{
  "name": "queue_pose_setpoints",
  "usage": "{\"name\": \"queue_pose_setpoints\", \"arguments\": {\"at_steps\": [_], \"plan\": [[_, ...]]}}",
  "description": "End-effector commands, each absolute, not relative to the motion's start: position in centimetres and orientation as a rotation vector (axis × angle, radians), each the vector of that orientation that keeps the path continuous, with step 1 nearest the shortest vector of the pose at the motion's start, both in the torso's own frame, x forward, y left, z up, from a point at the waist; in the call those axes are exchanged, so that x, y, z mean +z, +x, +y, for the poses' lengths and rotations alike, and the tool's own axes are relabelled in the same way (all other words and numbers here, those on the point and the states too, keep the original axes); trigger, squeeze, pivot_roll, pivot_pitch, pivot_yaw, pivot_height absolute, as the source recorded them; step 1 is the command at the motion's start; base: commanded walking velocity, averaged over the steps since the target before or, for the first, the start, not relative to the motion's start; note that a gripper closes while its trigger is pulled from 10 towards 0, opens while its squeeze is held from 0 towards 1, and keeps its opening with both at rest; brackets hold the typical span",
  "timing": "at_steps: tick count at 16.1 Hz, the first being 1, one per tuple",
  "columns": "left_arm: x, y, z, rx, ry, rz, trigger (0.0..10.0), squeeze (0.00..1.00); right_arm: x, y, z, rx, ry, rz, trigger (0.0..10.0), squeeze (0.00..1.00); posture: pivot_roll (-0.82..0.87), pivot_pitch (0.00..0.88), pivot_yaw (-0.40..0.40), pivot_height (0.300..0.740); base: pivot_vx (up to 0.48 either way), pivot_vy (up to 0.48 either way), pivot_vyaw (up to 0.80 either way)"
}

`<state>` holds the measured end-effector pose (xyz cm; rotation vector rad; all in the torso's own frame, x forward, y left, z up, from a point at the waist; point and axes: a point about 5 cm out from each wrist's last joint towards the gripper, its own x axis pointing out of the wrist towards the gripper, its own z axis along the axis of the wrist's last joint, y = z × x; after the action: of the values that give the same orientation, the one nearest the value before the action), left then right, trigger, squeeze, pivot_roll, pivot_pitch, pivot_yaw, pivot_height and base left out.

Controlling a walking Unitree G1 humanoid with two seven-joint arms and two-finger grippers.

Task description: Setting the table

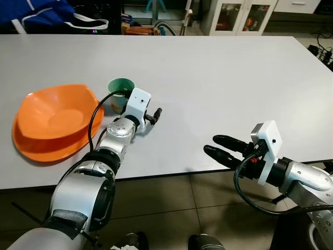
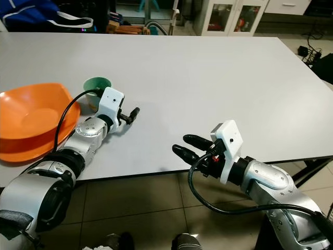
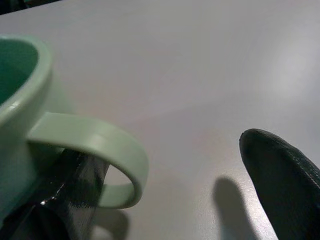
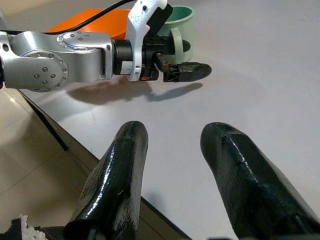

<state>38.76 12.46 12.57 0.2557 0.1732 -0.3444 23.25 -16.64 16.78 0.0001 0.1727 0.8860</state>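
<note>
The left tool's white wrist (image 1: 136, 103) is hiding the green mug's (image 1: 120, 88) near side and handle. The picture's edge is cutting off the orange bowl (image 2: 31, 117).

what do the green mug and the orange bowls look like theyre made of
Green mug: likely glazed ceramic or hard plastic; smooth, thick rim and handle with soft glossy highlights. The left gripper has one finger through its handle. Orange bowls: probably plastic or melamine; two nested, thin-walled, uniform colour with an even satin sheen.

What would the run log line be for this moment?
left tool: open, finger through mug handle | right tool: open, idle at table edge | bowls: beside mug
</note>
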Motion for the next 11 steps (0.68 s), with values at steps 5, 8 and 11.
{"name": "queue_pose_setpoints", "arguments": {"at_steps": [5, 8, 11], "plan": [[13.7, 39.0, 11.3, -0.379, 0.282, 0.125, 10.0, 0.0, 16.3, 23.2, -16.7, 0.876, -0.003, 0.183, 10.0, 0.0, -0.34, 0.049, -0.016, 0.74, 0.0, 0.0, 0.0], [13.3, 38.9, 11.1, -0.39, 0.251, 0.159, 10.0, 0.0, 16.1, 23.2, -16.6, 0.877, -0.001, 0.185, 10.0, 0.0, -0.33, 0.047, -0.009, 0.74, 0.0, 0.0, 0.0], [12.6, 38.8, 11.4, -0.372, 0.257, 0.229, 10.0, 0.0, 16.1, 23.4, -16.5, 0.877, -0.003, 0.182, 10.0, 0.0, -0.32, 0.044, -0.011, 0.74, 0.0, 0.0, 0.0]]}}
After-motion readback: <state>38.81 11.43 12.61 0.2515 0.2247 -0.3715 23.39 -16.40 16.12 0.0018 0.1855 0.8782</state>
